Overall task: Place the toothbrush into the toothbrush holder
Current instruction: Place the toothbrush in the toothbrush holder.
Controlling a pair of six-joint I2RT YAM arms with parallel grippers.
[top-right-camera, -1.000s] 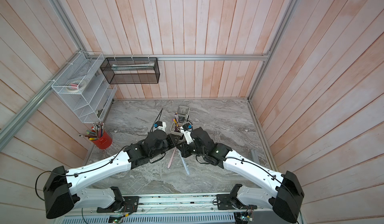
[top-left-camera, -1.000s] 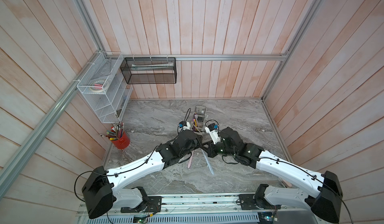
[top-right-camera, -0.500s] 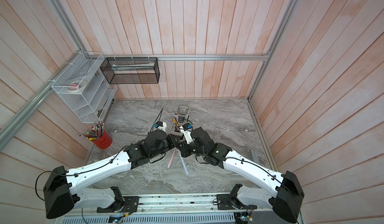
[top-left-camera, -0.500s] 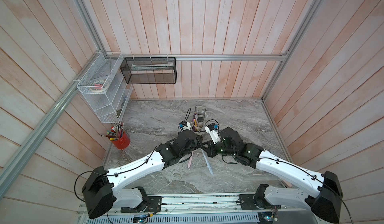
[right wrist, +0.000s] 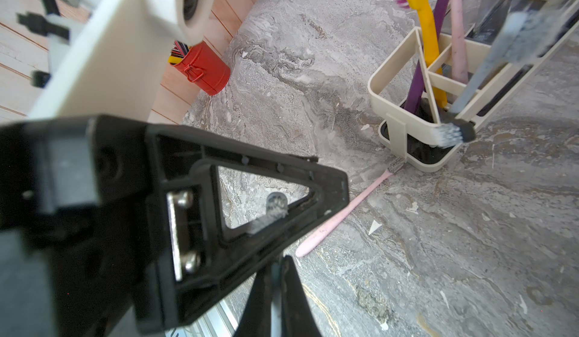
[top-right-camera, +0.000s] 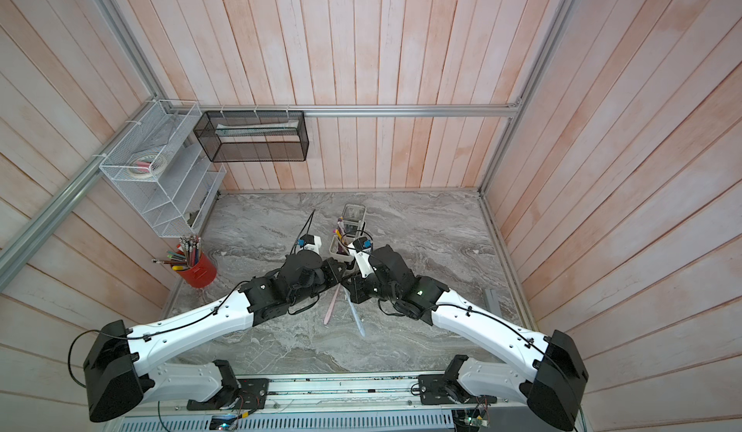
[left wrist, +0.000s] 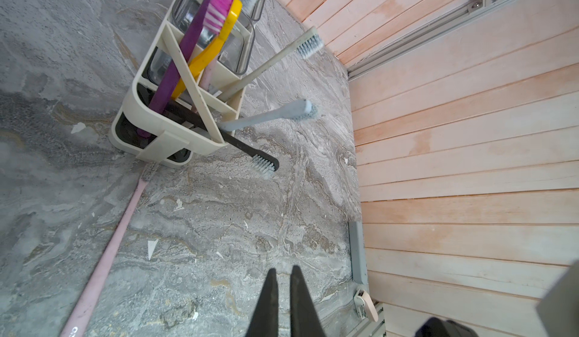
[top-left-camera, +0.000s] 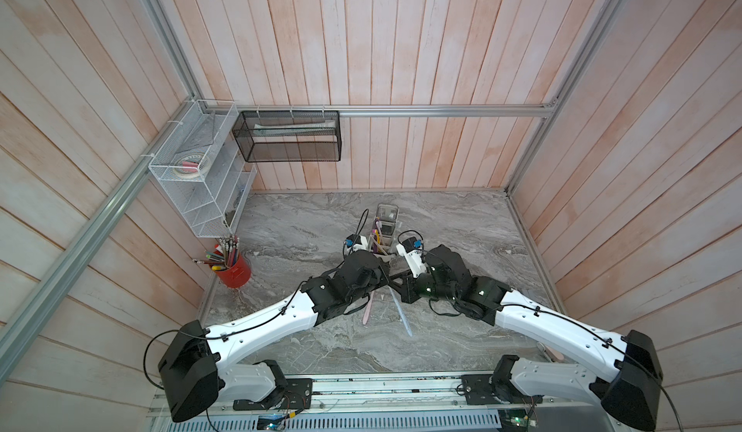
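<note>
The cream toothbrush holder stands upright mid-table, its wall and rim close to both wrists, with several toothbrushes in it. My right gripper is shut on a grey-blue toothbrush, whose handle slants out toward the front of the table. Its bristle head shows through the frame of my left gripper's finger. My left gripper is shut, crossing the right one just in front of the holder. Nothing shows between its tips. A pink toothbrush lies flat on the marble, its head at the holder's foot.
A red pen cup stands at the left wall. A white wire rack and a black mesh basket hang above it. A grey strip lies along the right wall.
My left gripper's jaws have drawn together. Both arms and the toothbrushes stay where they were.
</note>
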